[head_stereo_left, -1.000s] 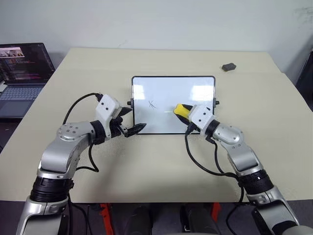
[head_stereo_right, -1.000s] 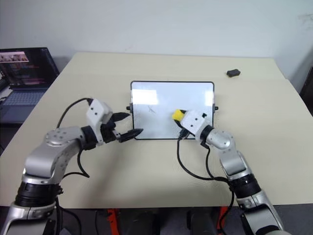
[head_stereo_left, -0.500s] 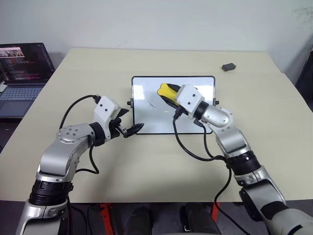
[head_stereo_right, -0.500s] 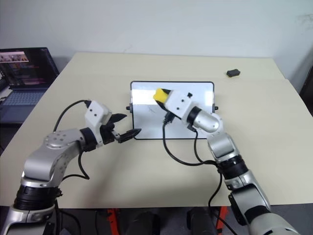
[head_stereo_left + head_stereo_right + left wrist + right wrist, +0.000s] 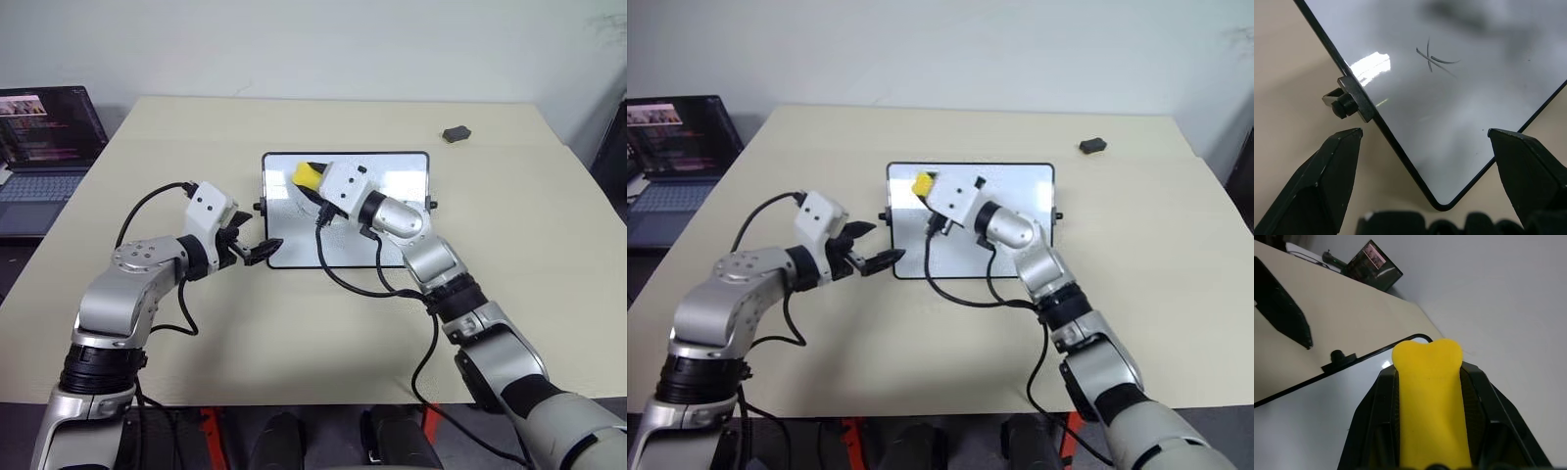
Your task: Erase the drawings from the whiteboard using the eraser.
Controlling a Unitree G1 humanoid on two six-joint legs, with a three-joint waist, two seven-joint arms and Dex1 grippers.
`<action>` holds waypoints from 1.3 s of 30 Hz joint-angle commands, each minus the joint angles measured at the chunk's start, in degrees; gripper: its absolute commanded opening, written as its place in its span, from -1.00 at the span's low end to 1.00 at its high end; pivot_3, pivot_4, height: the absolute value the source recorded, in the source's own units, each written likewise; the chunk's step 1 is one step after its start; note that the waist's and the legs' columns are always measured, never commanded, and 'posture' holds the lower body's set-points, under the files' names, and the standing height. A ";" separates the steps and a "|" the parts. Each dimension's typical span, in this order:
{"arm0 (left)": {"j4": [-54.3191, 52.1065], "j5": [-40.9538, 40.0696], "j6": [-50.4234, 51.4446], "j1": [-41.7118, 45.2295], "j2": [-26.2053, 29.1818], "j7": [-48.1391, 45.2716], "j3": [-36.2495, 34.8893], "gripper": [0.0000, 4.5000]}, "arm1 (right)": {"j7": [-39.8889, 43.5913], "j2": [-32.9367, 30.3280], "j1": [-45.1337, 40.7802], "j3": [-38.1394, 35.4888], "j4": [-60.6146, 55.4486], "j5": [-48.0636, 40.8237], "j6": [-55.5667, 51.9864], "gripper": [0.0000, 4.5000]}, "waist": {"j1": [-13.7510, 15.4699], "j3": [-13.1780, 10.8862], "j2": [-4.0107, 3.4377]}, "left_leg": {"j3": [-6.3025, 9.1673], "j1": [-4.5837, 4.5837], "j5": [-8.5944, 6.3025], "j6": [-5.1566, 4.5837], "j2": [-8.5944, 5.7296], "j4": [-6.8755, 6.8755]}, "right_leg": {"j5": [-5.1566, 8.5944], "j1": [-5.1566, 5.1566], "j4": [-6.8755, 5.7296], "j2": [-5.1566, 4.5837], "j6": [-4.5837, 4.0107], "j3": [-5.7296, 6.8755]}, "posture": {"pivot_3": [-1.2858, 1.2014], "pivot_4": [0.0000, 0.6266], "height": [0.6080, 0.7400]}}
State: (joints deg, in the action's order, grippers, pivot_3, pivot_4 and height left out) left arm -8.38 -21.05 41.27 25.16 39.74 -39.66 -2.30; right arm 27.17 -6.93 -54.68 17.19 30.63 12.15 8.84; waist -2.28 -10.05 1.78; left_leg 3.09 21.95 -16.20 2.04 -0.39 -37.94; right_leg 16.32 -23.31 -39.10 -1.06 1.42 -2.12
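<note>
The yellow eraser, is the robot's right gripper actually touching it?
Touching. In the right wrist view the eraser sits squeezed between the right gripper's two black fingers, its foam pinched in at the sides.

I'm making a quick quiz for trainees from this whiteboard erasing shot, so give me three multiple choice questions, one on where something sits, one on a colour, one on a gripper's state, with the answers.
1. Where is the small dark grey lump?
A. On the whiteboard
B. On the table, far right of the whiteboard
C. On the laptop

2. What colour is the eraser?
A. Yellow
B. Blue
C. Red

3. What state is the left gripper in?
A. Shut on the eraser
B. Shut on a pen
C. Open, empty

Answers:
1 B, it lies apart near the table's far right edge.
2 A, yellow foam shows in the right gripper, over the whiteboard.
3 C, its fingers stand apart at the board's near left corner.
</note>
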 commanded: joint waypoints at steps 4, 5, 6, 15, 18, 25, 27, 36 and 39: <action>-0.19 0.43 0.13 1.07 0.70 -1.36 0.76 1.00 | -4.44 3.06 -8.65 0.76 15.76 3.50 0.82 -0.43 | -0.28 0.00 0.00 | 0.00 0.01 0.00 0.01 0.00 0.02 | 0.00 -0.02 0.01 0.00 0.00 0.00 | 0.03 -0.52 1.00; -0.43 0.29 0.23 0.82 0.73 -1.67 0.82 1.00 | -4.27 3.39 -9.27 1.17 17.68 4.04 0.69 -0.43 | -0.35 0.00 0.00 | -0.01 0.01 0.00 0.01 0.00 0.02 | 0.00 -0.02 0.02 0.00 -0.01 -0.01 | 0.03 -0.52 1.00; -0.84 0.00 0.41 0.43 0.81 -2.13 0.85 1.00 | -3.89 3.80 -9.63 1.47 19.19 4.32 0.35 -0.43 | -0.42 0.00 0.00 | -0.01 0.02 0.00 0.01 0.00 0.02 | 0.00 -0.02 0.03 -0.01 0.00 -0.01 | 0.03 -0.52 1.00; -4.04 -1.49 1.61 -2.86 1.49 -3.81 -0.45 1.00 | 1.66 2.48 -5.79 7.04 24.48 9.14 -0.61 -0.43 | -0.94 0.03 0.01 | -0.02 -0.18 0.01 0.02 -0.01 -0.03 | 0.00 0.06 -0.24 -0.01 -0.01 -0.04 | 0.03 -0.52 1.00; -4.48 -1.59 1.89 -3.67 1.67 -3.93 -0.83 1.00 | 3.50 1.58 -3.34 9.65 23.62 10.90 -1.78 -0.43 | -0.90 0.25 0.02 | -0.02 -0.35 0.01 0.01 -0.02 -0.04 | 0.00 0.18 -0.36 -0.01 -0.01 -0.06 | 0.03 -0.52 1.00; -3.82 -1.36 1.41 -3.96 1.91 -4.08 -0.75 1.00 | 8.09 1.22 -0.33 10.29 16.91 9.76 -4.47 -0.43 | -0.91 0.16 -0.10 | 0.05 -1.87 0.03 -0.03 -0.02 0.05 | 0.04 1.72 -0.19 0.03 -0.03 -0.03 | 0.03 -0.52 1.00; -3.90 -1.32 1.31 -4.11 1.86 -3.99 -0.68 1.00 | 7.83 1.04 -0.53 9.01 13.25 8.84 -4.36 -0.43 | -0.86 0.14 -0.11 | 0.09 -2.04 0.04 -0.04 -0.02 0.05 | 0.04 1.94 -0.09 0.04 -0.03 0.00 | 0.03 -0.52 1.00; -4.66 -1.22 0.12 -5.74 2.23 -4.20 -1.05 1.00 | 6.95 -0.84 2.97 2.96 -9.17 3.55 -5.27 -0.43 | -0.78 0.15 -0.09 | 0.14 -0.05 0.04 0.02 0.01 0.01 | -0.03 0.01 -0.07 0.01 0.01 0.04 | 0.03 -0.52 1.00; -4.82 -1.30 -0.23 -6.08 2.33 -4.48 -0.86 1.00 | 3.76 -1.12 1.87 1.64 -7.26 4.02 -4.81 -0.43 | -0.91 0.15 -0.08 | 0.06 0.61 0.14 0.22 0.02 0.02 | -0.03 -0.58 -0.01 -0.01 0.00 0.02 | 0.03 -0.52 1.00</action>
State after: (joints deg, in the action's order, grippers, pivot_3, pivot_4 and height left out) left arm -11.00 -22.15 42.05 19.13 41.22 -43.45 -1.90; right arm 32.93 -8.02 -52.00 20.60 23.64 16.68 3.46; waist -3.19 -9.90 1.69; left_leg 3.13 22.77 -16.05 2.27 -0.38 -37.93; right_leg 16.28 -24.07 -39.11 -1.09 1.41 -2.11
